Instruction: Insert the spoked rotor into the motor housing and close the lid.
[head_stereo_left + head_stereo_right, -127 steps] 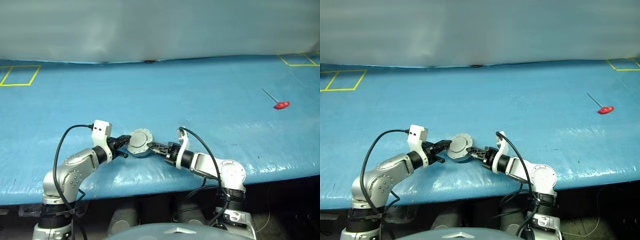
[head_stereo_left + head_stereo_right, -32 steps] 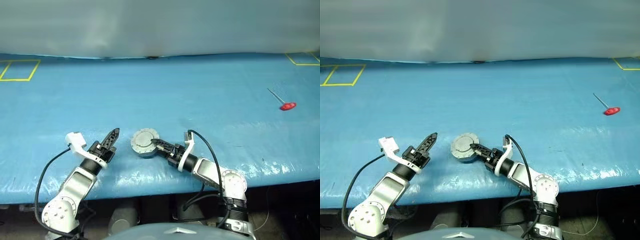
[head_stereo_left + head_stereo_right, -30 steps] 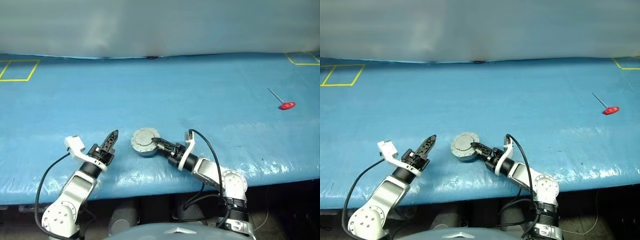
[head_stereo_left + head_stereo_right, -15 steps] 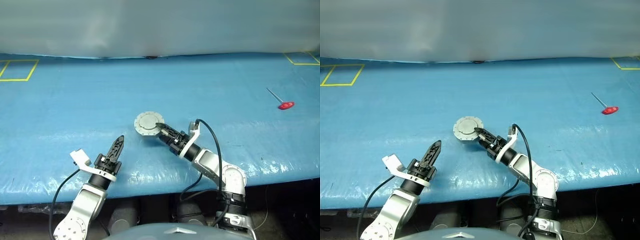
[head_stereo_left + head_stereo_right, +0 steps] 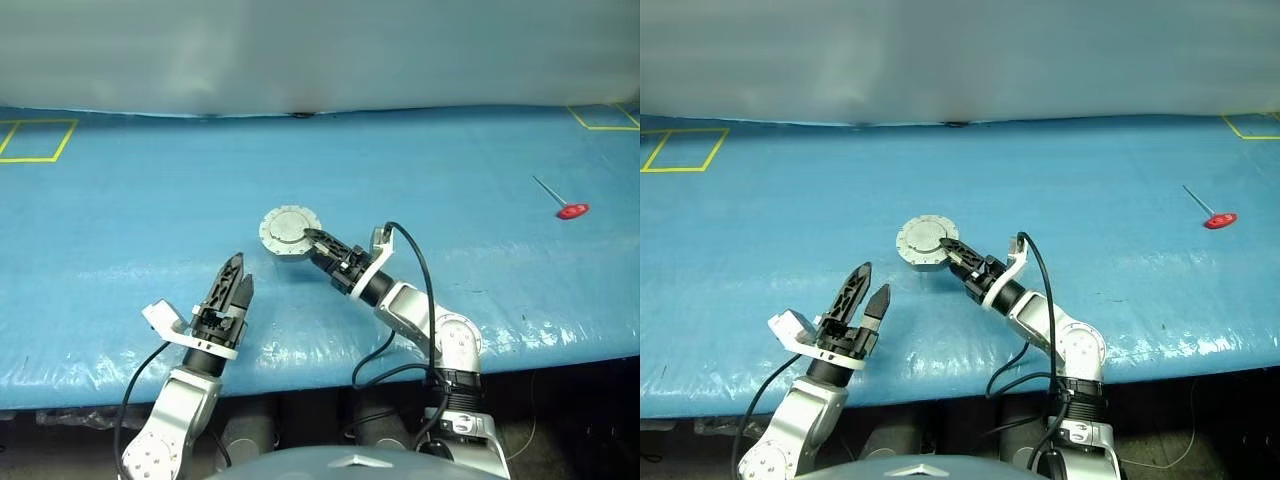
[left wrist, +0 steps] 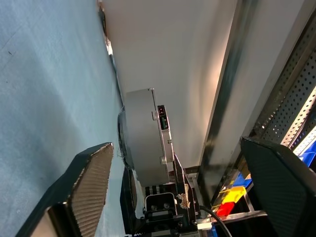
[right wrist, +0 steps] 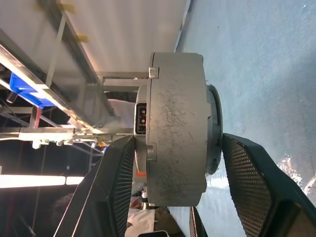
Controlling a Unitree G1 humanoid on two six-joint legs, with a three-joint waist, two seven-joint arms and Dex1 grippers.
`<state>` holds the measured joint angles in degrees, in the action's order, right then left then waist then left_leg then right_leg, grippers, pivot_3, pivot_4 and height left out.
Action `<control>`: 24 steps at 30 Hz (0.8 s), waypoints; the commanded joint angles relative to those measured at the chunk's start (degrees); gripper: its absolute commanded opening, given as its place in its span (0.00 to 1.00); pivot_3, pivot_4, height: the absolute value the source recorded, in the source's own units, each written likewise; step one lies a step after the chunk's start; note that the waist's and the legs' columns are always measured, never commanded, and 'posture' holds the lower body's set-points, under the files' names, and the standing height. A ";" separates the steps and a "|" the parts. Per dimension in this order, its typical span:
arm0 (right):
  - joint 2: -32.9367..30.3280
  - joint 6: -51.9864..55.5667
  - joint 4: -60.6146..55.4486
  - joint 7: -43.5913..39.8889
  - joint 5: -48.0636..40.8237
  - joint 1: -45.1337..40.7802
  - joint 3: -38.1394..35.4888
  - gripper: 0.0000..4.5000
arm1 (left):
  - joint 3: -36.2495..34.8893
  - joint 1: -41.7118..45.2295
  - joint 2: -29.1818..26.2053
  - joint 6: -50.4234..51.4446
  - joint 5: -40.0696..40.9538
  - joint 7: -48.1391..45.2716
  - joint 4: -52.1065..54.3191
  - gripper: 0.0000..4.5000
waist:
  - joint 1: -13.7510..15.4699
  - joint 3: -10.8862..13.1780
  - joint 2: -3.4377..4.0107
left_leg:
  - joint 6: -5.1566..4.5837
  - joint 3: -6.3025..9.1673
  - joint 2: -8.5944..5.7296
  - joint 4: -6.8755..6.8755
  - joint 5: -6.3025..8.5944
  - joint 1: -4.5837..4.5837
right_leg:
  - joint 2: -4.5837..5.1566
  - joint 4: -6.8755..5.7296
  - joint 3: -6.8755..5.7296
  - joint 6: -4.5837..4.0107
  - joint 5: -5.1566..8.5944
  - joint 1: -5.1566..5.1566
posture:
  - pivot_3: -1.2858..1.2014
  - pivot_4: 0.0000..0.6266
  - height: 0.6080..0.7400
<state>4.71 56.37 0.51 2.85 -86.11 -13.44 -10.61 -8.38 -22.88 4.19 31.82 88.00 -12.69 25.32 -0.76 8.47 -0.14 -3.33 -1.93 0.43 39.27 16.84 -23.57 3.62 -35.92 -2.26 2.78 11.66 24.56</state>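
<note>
since the motor housing [image 7: 177,128] already wears its lid [image 5: 287,228] as one closed grey drum, you can judge the insertion and the closing as done, or very nearly. the spoked rotor is presumably shut inside, though you cannot check that from here. what you cannot confirm either is whether the lid is seated flush all round: the right wrist view shows the drum edge-on, with a seam line and a small connector on its side, and nothing looks cocked, but the far side is hidden.

your right gripper [image 5: 958,252] has its jaws closed on the assembled housing, one finger against each flat face, and it holds the drum about level, lid face towards the head camera, just above the blue surface [image 5: 450,180] near its front middle. your left gripper [image 5: 862,288] stands well apart from it, nearer the front edge, jaws spread wide and holding nothing; its wrist view looks across at the drum between the two open fingers.

what seems left, as a judgement: lay the drum down flat and release it, perhaps with a last press on the lid if it needs one. the red-handled tool [image 5: 567,209] lies far off on the right, untouched.
</note>
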 commanded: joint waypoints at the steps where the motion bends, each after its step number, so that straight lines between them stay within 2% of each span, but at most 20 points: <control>1: 1.80 1.01 -3.50 -2.02 -3.68 -1.38 1.98 0.53 | 0.93 0.66 0.64 0.02 1.91 -1.18 0.17 1.00 | -0.01 0.00 0.00 | 0.00 0.00 0.00 0.00 0.00 0.00 | 0.00 -0.01 0.00 0.00 0.00 0.00 | 0.52 0.24 1.00; 15: -0.11 4.08 -8.63 2.39 -10.30 3.09 8.78 0.53 | 2.22 2.68 1.07 -0.68 1.50 -0.24 -1.75 1.00 | -0.01 -0.01 0.00 | 0.00 0.00 0.00 0.04 0.00 0.02 | -0.02 -0.02 0.01 0.03 -0.03 -0.03 | 0.52 0.24 1.00; 24: -3.31 4.57 -9.23 3.14 -10.65 5.53 11.88 0.53 | 3.08 2.40 1.14 -1.49 1.62 -0.50 -1.23 1.00 | 0.03 -0.01 -0.01 | -0.03 -0.01 0.01 0.29 0.01 0.01 | -0.04 -0.04 0.04 -0.14 -0.03 -0.09 | 0.52 0.24 1.00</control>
<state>0.88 61.36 -5.58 7.17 -93.67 -7.54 0.87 -6.17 -20.66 3.85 30.55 88.85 -12.48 22.87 -0.73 8.46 -0.15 -3.36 -1.95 0.44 39.58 16.85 -23.57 3.58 -35.95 -2.21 2.63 11.61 24.46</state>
